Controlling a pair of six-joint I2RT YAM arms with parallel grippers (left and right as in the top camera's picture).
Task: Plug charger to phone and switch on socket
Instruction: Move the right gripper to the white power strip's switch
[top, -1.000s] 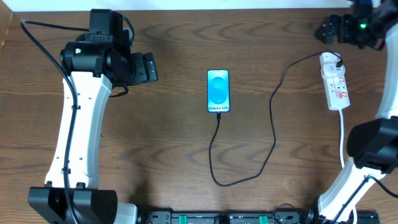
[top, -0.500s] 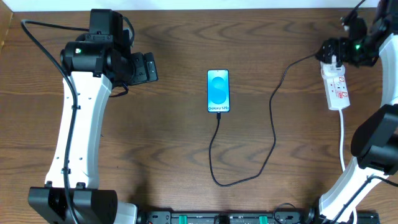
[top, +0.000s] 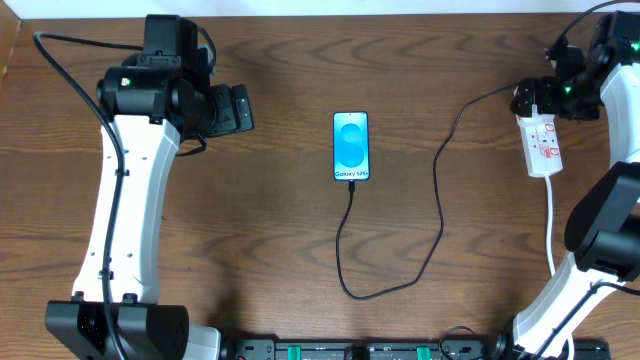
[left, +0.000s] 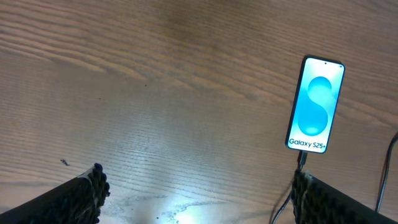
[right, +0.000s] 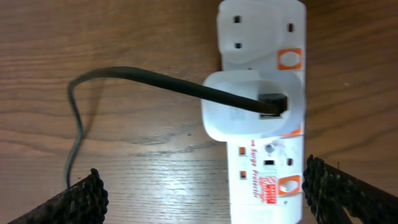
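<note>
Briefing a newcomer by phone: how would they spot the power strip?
On the wooden table, look to the far right edge. The power strip lies there, a long white bar. Unlike the blue-glowing phone at centre, it has orange switches and a plugged-in white adapter with a black cable.

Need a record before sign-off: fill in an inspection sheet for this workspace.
Surface: wooden table, bare wood between items.
Job's things: phone lit; charger tip at its lower edge, its plug seated in the socket.
Clutter: nothing seen.
Hands: left hand open over bare table; right hand open above the socket.
Cables: charger loops across the table; white cord runs toward the near edge.
Surroundings: dark rail along the near edge.
</note>
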